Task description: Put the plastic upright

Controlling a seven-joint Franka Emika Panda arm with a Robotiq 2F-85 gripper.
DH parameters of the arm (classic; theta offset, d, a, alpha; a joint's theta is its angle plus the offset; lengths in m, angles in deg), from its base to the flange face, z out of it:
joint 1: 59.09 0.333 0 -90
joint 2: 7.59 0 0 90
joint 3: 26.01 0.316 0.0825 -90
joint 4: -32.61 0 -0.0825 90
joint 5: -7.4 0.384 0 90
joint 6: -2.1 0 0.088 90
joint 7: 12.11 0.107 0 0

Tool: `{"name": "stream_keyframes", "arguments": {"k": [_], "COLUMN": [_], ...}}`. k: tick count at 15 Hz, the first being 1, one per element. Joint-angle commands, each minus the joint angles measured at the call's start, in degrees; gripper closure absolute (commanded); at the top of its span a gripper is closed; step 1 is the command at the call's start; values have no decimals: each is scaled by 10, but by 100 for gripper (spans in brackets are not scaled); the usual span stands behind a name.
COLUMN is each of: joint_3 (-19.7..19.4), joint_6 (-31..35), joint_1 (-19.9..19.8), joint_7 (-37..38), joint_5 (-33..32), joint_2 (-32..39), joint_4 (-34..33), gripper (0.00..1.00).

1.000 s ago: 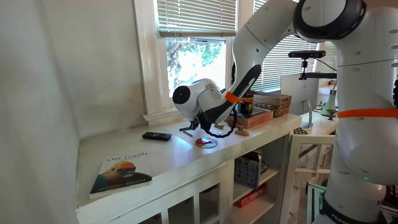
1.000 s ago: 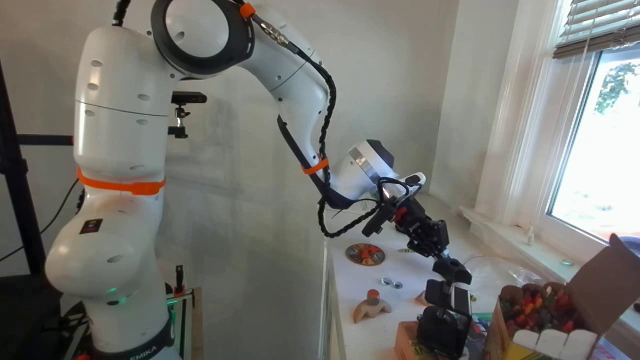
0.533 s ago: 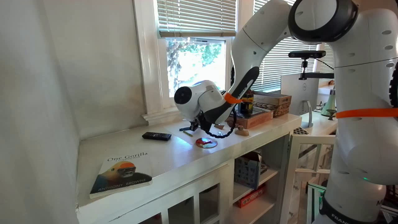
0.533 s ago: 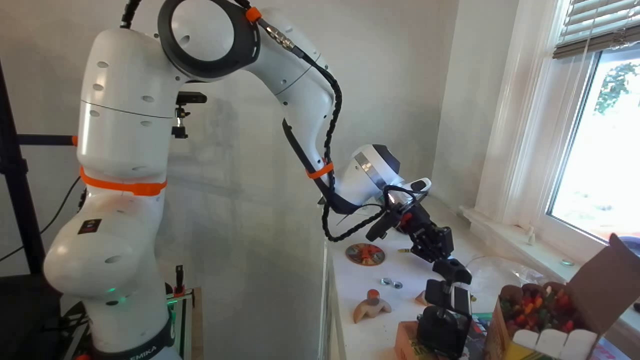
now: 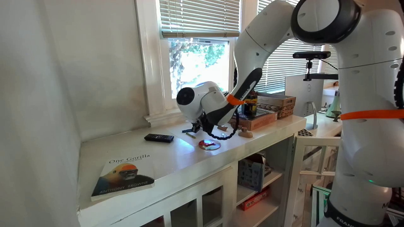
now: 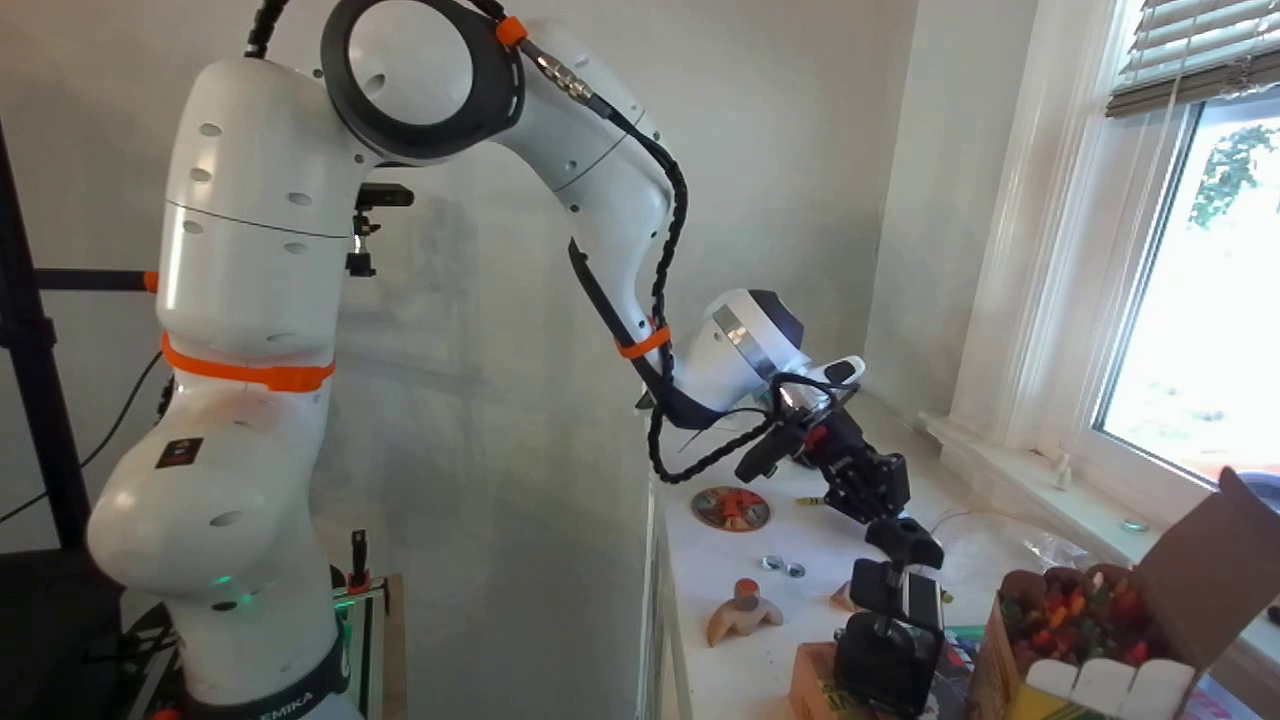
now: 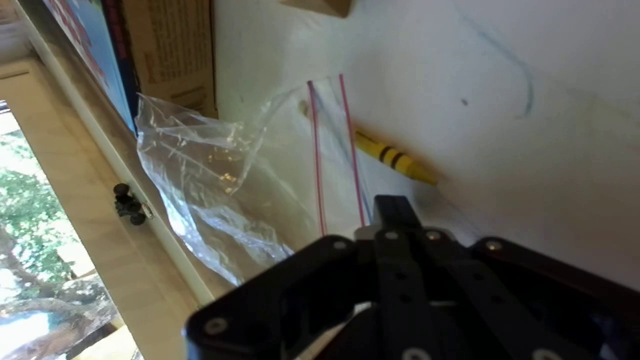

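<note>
The plastic is a clear zip bag with two pink-red seal lines. In the wrist view the bag (image 7: 225, 185) lies crumpled, its seal end towards my fingers. In an exterior view the bag (image 6: 1000, 545) lies on the white counter just beyond my gripper (image 6: 880, 515). In the wrist view my gripper (image 7: 397, 212) has its fingertips together, beside the bag's seal end. I see no plastic between them; whether they touch the bag I cannot tell. In an exterior view the gripper (image 5: 196, 127) is mostly behind the wrist, and the bag is hidden there.
A yellow crayon (image 7: 392, 155) lies partly under the bag's seal end. A black object (image 6: 890, 610) and an open box (image 6: 1085, 640) stand near the bag. A disc (image 6: 731, 509), a wooden arch (image 6: 743, 615), a remote (image 5: 159, 137) and a book (image 5: 124, 176) lie on the counter.
My arm has moved slightly forward and down, bringing the gripper a little lower, mostly in the first half second. The things on the counter look unmoved.
</note>
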State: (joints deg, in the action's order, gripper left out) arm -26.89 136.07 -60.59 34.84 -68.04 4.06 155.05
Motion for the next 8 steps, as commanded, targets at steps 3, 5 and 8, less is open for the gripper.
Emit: {"name": "stream_keyframes", "arguments": {"k": [3, 5, 8], "joint_3": [-13, -17, -19], "joint_6": [11, 9, 5], "joint_1": [-7, -7, -7], "joint_7": [6, 8, 12], "joint_5": [-2, -6, -12], "joint_2": [13, 15, 12], "joint_4": [-17, -21, -25], "gripper": [100, 100, 100]}}
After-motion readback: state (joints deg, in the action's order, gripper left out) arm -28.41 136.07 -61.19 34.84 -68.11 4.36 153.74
